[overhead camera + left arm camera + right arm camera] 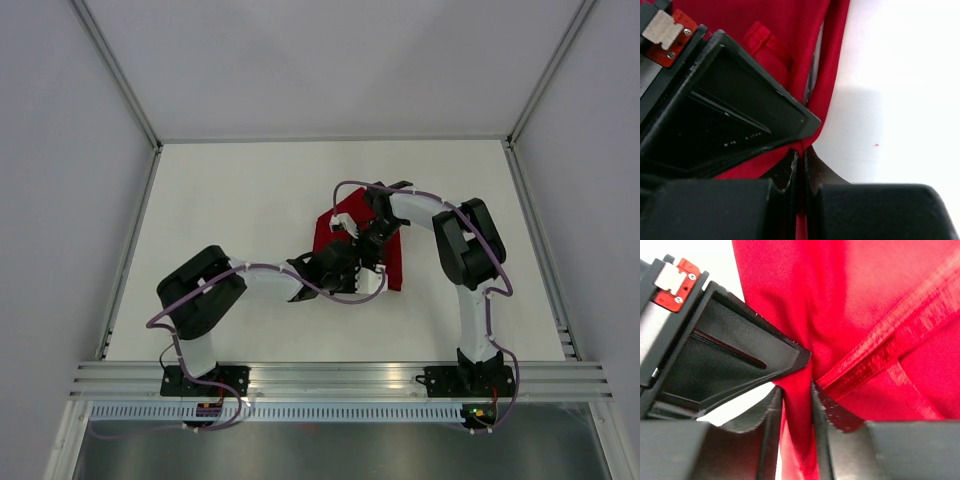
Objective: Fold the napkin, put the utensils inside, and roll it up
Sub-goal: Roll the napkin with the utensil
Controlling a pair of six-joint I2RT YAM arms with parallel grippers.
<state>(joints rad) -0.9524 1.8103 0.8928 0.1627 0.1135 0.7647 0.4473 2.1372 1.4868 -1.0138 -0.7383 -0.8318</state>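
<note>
- The napkin (393,262) lies bunched and folded right of the middle of the white surface (250,200). Both arms meet over it and cover much of it from above.
- The left arm (265,282) reaches from its base diagonally up and to the right, and its tip is at the napkin's lower left part.
- The right arm (465,250) rises from its base, bends at the elbow and comes back leftward onto the napkin's upper part, close beside the left arm's tip.
- The left jaws are almost fully together. In the left wrist view the two dark fingers (782,177) leave only a thin slit, and a thin fold of the napkin (790,30) is caught in it.
- The left jaws' grip is at the cloth's edge, with bare surface (900,100) just to the right of it.
- A pale narrow strip (818,45) shows between two folds. I cannot tell whether it is a utensil or the surface.
- The right jaws stand narrow. In the right wrist view a gathered ridge of the napkin (865,300) fills the gap and touches both fingers (772,412).
- A stitched hem (880,352) runs diagonally from that pinch toward the upper right.
- Purple cables (345,297) loop along both arms.
</note>
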